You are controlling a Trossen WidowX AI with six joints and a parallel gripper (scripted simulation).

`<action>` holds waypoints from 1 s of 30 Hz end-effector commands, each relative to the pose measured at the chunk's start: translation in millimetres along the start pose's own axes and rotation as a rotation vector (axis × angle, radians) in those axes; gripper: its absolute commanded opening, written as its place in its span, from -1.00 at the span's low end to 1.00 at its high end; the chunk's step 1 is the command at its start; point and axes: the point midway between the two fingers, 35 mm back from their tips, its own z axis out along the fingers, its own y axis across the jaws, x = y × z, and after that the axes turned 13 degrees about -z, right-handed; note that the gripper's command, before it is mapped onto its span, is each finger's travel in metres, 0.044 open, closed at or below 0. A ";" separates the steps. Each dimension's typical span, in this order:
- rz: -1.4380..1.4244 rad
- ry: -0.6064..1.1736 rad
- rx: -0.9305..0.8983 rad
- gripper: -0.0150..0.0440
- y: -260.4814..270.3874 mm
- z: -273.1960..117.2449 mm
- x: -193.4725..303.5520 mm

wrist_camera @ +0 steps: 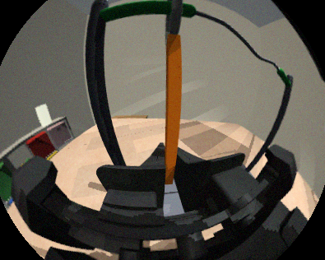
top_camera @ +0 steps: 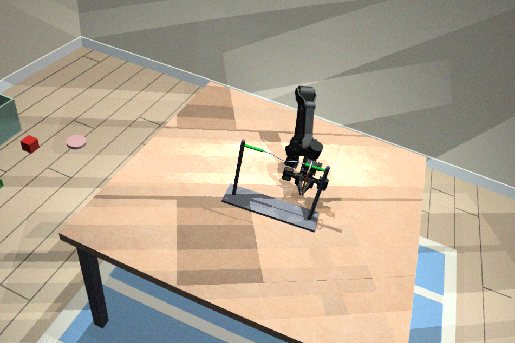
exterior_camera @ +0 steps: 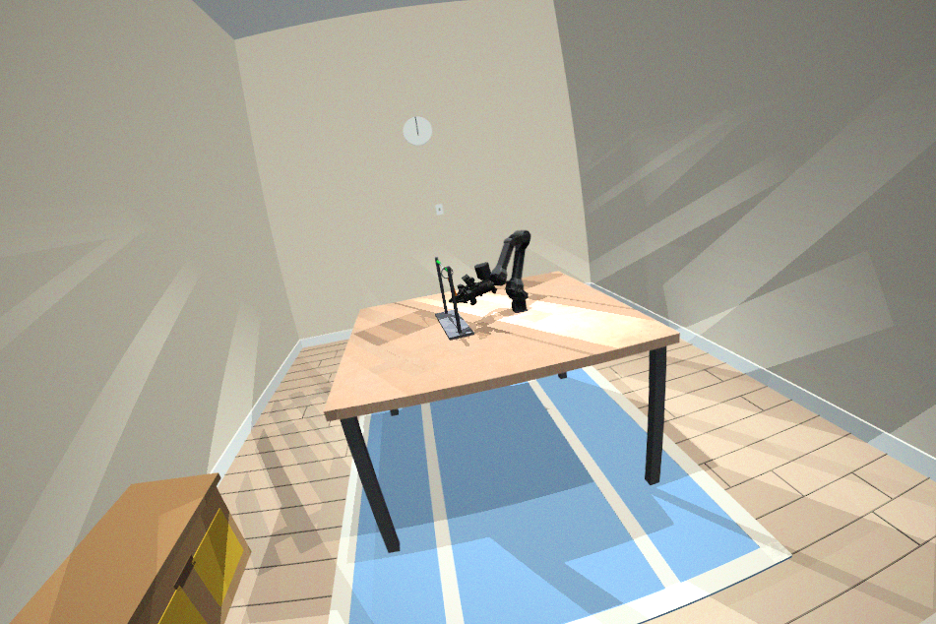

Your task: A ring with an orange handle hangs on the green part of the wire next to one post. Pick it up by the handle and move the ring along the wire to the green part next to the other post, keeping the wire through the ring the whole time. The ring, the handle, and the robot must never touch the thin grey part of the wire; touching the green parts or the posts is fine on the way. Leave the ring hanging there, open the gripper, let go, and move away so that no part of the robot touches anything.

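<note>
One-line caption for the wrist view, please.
Pincer shut on orange handle, ring on green wire end beside near post.

No text, label, brand, number or sign can be read anywhere in these views. The round wall clock (exterior_camera: 416, 130) shows a bare face with one hand, and the small wall plate (exterior_camera: 438, 210) beneath it is blank.
</note>
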 end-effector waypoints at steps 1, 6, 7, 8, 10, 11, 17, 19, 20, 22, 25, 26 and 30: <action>0.003 0.002 0.004 -1.00 0.4 0.4 4.3; 0.003 0.002 0.004 -1.00 0.4 0.4 4.3; 0.003 0.002 0.004 -1.00 0.4 0.4 4.3; 0.003 0.002 0.004 -1.00 0.4 0.4 4.3; 0.003 0.002 0.004 -1.00 0.4 0.4 4.3; 0.003 0.002 0.004 -1.00 0.4 0.4 4.3; -0.001 0.002 0.000 -0.91 0.9 0.4 4.0; -0.001 0.002 0.000 -0.73 0.9 0.4 4.0; -0.001 0.002 0.000 -0.64 0.9 0.4 4.0; -0.001 0.002 0.000 -0.47 0.9 0.4 4.0; -0.001 0.002 0.000 -0.20 0.9 0.4 4.0; -0.001 0.002 0.000 -0.11 0.9 0.4 4.0; 0.000 0.002 0.000 0.05 1.1 -3.0 3.4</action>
